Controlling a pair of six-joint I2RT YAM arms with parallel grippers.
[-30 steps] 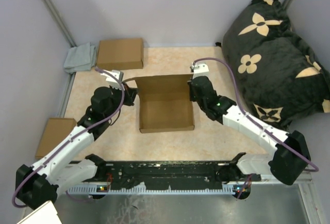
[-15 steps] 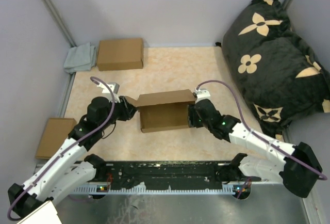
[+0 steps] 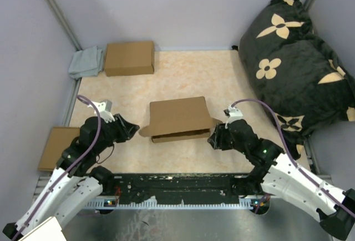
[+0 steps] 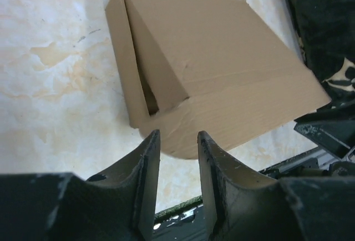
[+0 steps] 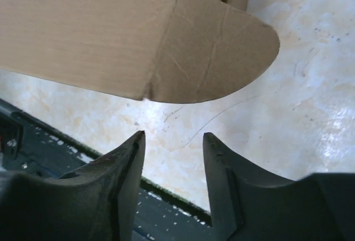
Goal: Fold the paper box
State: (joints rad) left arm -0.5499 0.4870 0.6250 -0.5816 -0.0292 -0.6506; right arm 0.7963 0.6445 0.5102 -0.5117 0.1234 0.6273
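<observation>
The paper box (image 3: 178, 119) is plain brown cardboard in the middle of the table, its lid lowered over the tray at a slant, with rounded ear flaps sticking out at both front corners. My left gripper (image 3: 133, 128) is open and empty just left of the box, its fingertips close to the left ear flap (image 4: 183, 141). My right gripper (image 3: 213, 139) is open and empty just right of the box, a little short of the right ear flap (image 5: 222, 58). Neither gripper touches the box.
A closed brown box (image 3: 129, 58) and a grey cloth (image 3: 86, 62) lie at the back left. Another cardboard piece (image 3: 56, 145) lies at the left edge. A black flowered cushion (image 3: 297, 58) fills the right side. The black base rail (image 3: 183, 185) runs along the near edge.
The lid has come down from upright to nearly shut over the tray. Both grippers have let go of the box sides and drawn back toward the near edge.
</observation>
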